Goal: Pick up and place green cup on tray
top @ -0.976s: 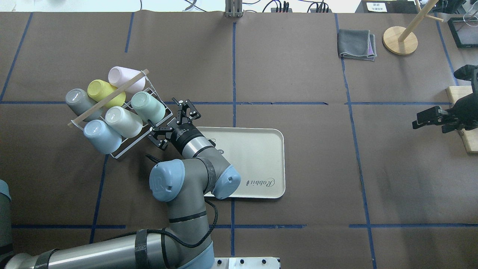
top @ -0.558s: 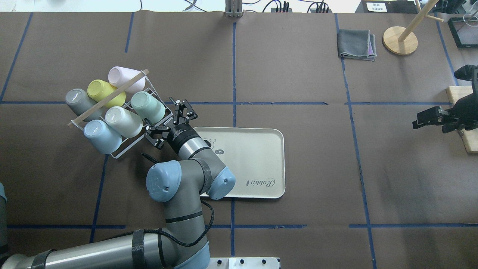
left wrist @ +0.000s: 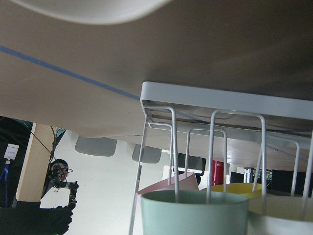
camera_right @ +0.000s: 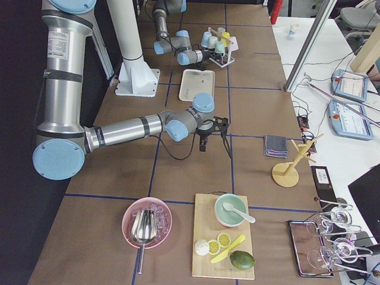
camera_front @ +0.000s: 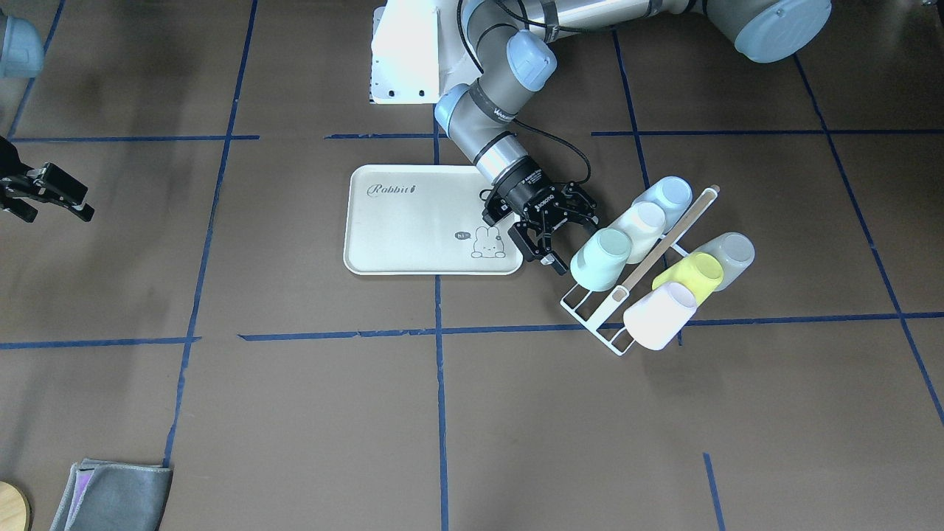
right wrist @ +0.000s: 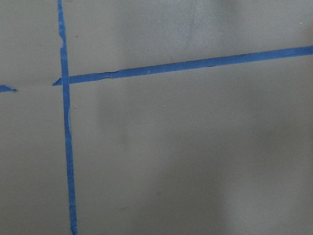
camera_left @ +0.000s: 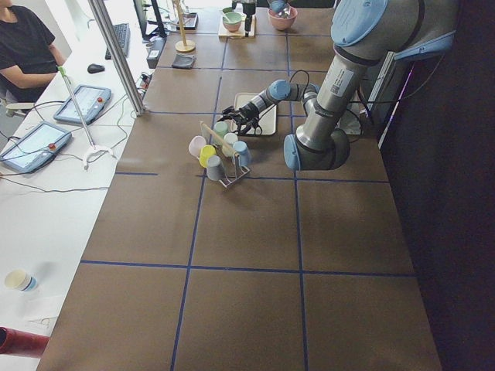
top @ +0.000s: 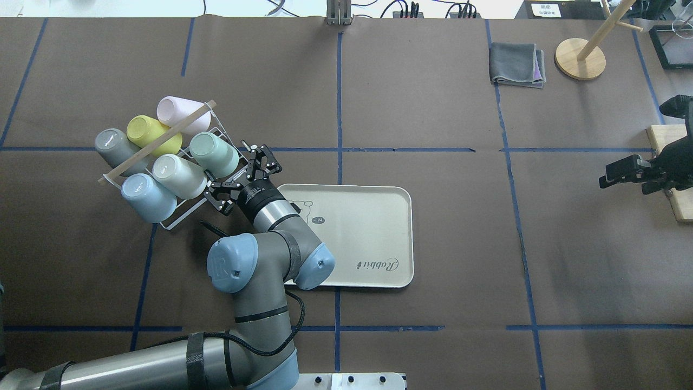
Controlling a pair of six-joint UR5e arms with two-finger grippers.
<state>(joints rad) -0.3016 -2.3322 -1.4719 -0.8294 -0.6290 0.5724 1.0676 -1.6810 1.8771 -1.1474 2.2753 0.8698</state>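
The green cup (top: pixel 215 154) sits tilted, mouth-down, on the rack (top: pixel 187 213) at its tray (top: pixel 368 227) end, its long axis and mouth pointing down at the table, its side to the left fingers (top: pixel 260 162), which are spread apart just beside its rim, nearer than the right arm.

Reaches in from lower left of the overhead view, elbow bent, with the left gripper (top: pixel 233 173) spread wide left of centre. Hovers at mid-right edge with the right gripper (top: pixel 614 174), spread unclear.
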